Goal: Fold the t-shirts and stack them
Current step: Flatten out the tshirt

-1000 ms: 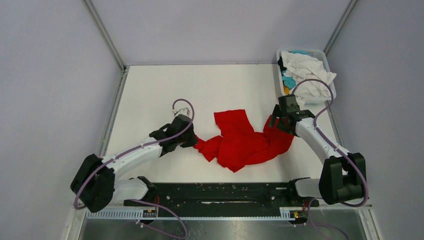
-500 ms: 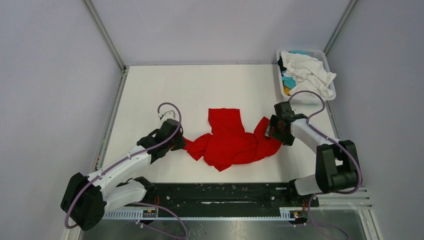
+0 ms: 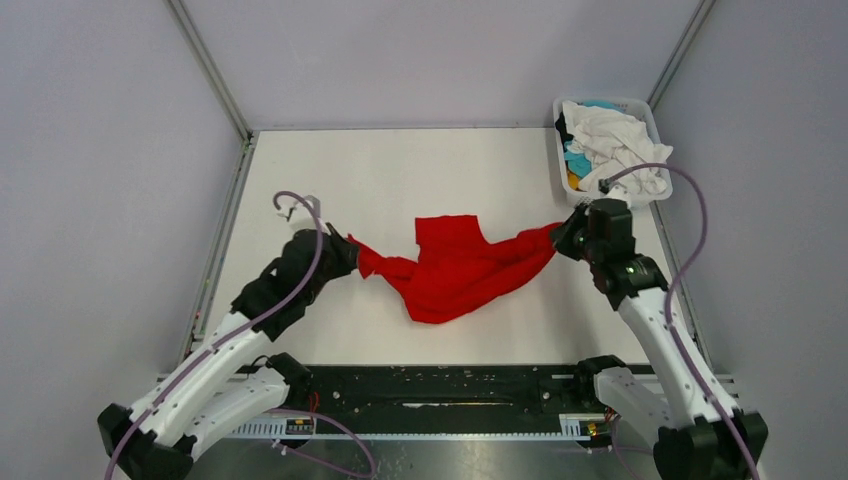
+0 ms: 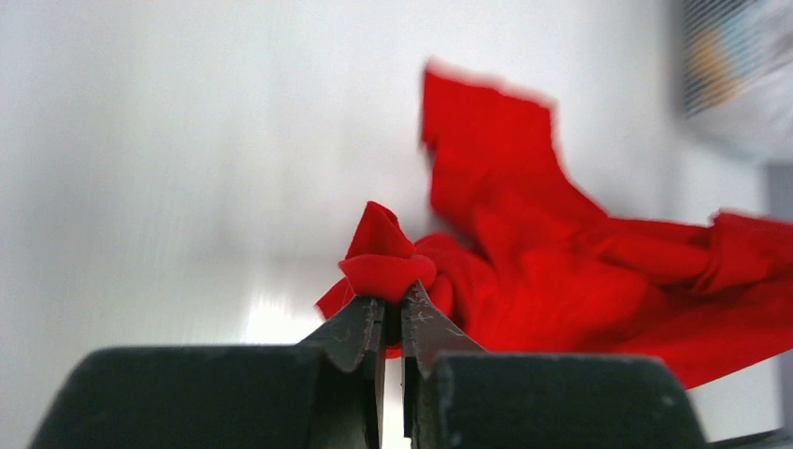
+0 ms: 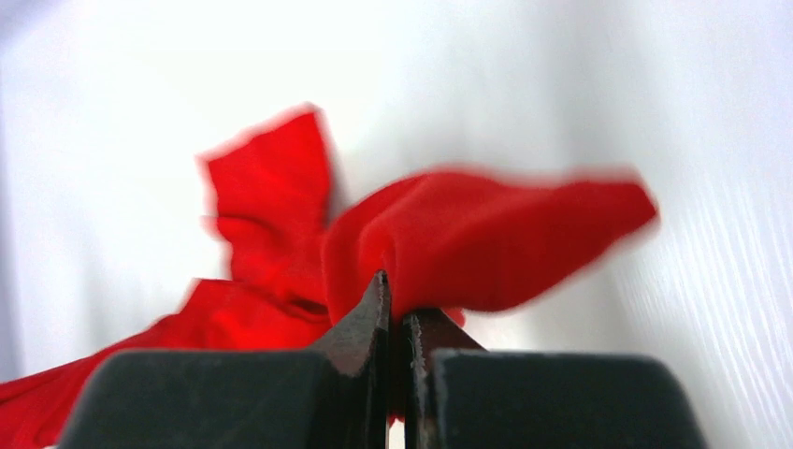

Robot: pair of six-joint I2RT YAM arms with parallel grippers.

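Note:
A crumpled red t-shirt [image 3: 455,268] hangs stretched between both grippers over the middle of the white table [image 3: 400,170]. My left gripper [image 3: 352,256] is shut on its left corner, a bunched fold of the red t-shirt [image 4: 385,271] pinched between the fingertips. My right gripper [image 3: 566,236] is shut on the right end, where the red t-shirt [image 5: 468,243] bulges over the jaws. White, turquoise and black t-shirts [image 3: 610,140] lie piled in the basket at the back right.
The white lattice-sided basket [image 3: 660,185] stands at the table's far right corner, just behind my right gripper. A black rail [image 3: 430,388] runs along the near edge between the arm bases. Grey walls enclose the table.
My right gripper shut on the shirt's right end and lifted it toward the basket. My left gripper pulled its corner left and back. The shirt is now stretched out between them.

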